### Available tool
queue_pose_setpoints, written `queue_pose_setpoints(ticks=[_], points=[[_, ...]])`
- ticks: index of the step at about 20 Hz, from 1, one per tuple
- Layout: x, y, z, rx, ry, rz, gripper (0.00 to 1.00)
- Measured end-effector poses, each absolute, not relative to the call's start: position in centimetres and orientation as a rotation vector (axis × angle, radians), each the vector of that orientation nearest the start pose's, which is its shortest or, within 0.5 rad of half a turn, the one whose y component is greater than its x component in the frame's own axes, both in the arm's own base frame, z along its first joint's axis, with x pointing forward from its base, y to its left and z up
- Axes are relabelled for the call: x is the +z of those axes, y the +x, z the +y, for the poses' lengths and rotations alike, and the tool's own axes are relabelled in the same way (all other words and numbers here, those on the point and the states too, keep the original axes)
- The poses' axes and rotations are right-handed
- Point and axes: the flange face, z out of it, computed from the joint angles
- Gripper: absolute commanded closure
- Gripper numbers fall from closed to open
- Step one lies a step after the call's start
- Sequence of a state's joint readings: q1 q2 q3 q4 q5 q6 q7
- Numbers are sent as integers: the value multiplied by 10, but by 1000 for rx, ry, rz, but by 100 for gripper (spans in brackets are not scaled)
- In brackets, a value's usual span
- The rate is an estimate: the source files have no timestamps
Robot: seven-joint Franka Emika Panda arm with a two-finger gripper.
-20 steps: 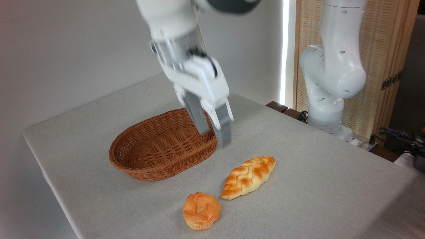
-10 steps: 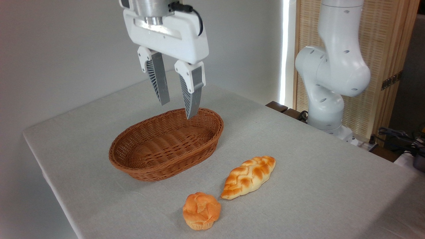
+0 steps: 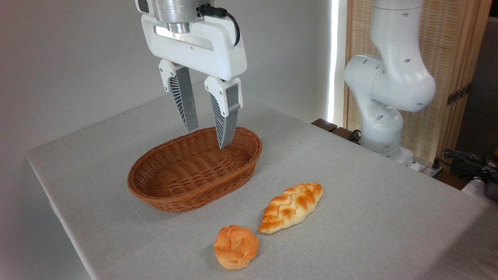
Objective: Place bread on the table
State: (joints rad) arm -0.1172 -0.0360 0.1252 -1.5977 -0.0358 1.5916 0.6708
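While the gripper (image 3: pixel 206 137) hangs above the far end of the basket (image 3: pixel 193 171), we see its two ribbed grey fingers (image 3: pixel 183 102) spread apart with nothing between them, tips pointing down toward the basket's hollow. We cannot tell whether the longer-looking right fingertip dips below the rim or merely hovers in front of it. Our white arm (image 3: pixel 389 81) rises from its base at the far right edge of the worktop (image 3: pixel 389 217), which is covered in a plain light grey cloth. On that cloth, the bread (image 3: pixel 291 207) lies flat, a braided loaf with pointed ends, golden-orange on top and pale along the sides, set at a slant with one tip toward the near left and the other toward the far right. It sits outside the basket, near the basket's right front side but apart from it, and well clear of the gripper. Just beside the loaf's near tip we see a small round bun (image 3: pixel 236 247), also orange, resting on the cloth; the two look close to touching, yet a thin gap seems to remain. We see the brown oval basket holding nothing inside. Behind our arm stands a slatted wooden screen (image 3: pixel 447 58).
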Motion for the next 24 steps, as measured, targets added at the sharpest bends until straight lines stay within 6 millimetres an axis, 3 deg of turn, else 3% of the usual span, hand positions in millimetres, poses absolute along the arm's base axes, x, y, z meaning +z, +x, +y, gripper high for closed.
queue_pose_setpoints(ticks=[16, 24], points=[[633, 546, 0, -63, -2992, 1043, 0], [626, 549, -28, -42, -2967, 1119, 0]])
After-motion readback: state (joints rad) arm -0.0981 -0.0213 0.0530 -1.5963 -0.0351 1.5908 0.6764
